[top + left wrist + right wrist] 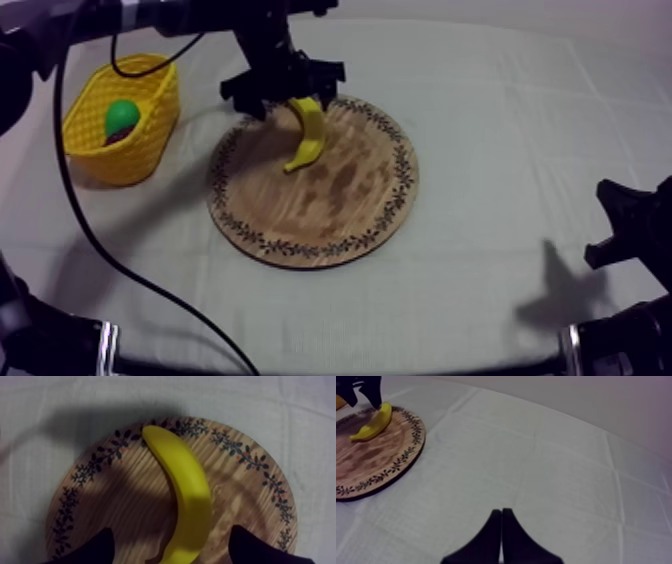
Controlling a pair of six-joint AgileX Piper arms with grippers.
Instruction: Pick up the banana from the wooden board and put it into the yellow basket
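Yellow banana between left gripper's parted fingers; top view adds basket.

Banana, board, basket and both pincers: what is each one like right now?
Board: flat on the cloth.
Banana: lying on the board, not gripped.
Yellow basket: upright, green fruit inside.
Left pincer: open, astride the banana.
Right pincer: shut, empty.

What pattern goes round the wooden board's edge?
Dark leafy sprigs ring the board, clearest in the left wrist view.
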